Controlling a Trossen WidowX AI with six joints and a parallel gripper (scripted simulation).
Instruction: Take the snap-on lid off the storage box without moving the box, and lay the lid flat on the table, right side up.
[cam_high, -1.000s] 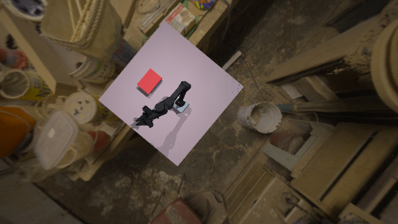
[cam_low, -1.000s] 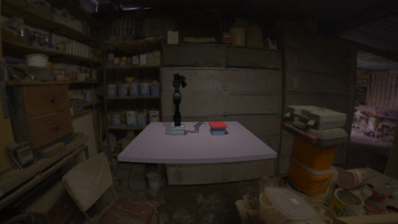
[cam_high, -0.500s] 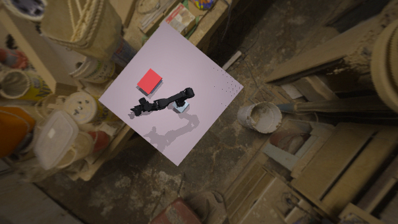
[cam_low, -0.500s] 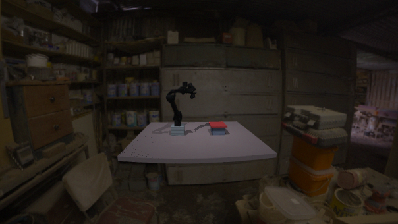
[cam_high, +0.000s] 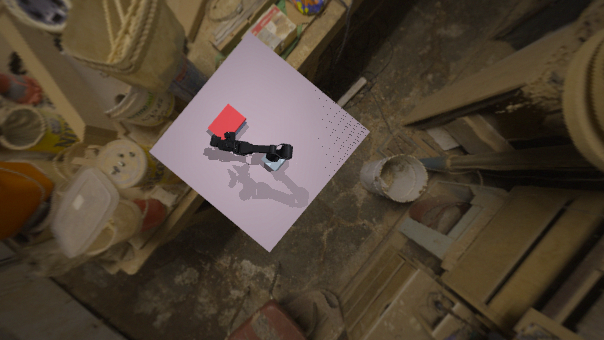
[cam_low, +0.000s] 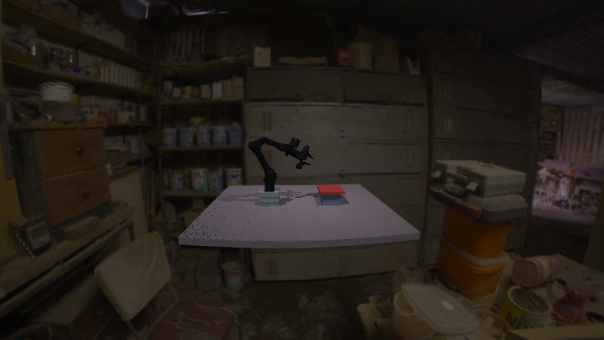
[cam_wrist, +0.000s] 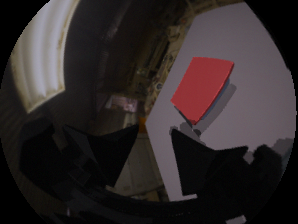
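The box (cam_low: 330, 199) sits on the worktop (cam_low: 300, 225) with its red lid (cam_low: 330, 189) on. The tool (cam_low: 303, 159) hangs high above the worktop, between the arm's base (cam_low: 269, 198) and the box, fingers half spread, gripping nothing.

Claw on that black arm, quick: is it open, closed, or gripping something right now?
Claw: open, holding nothing; it hangs in the air short of the red lid, not touching it.

Cluttered workshop: paint-tin shelves (cam_low: 200, 148), wooden drawers (cam_low: 70, 172), buckets (cam_high: 395, 177).
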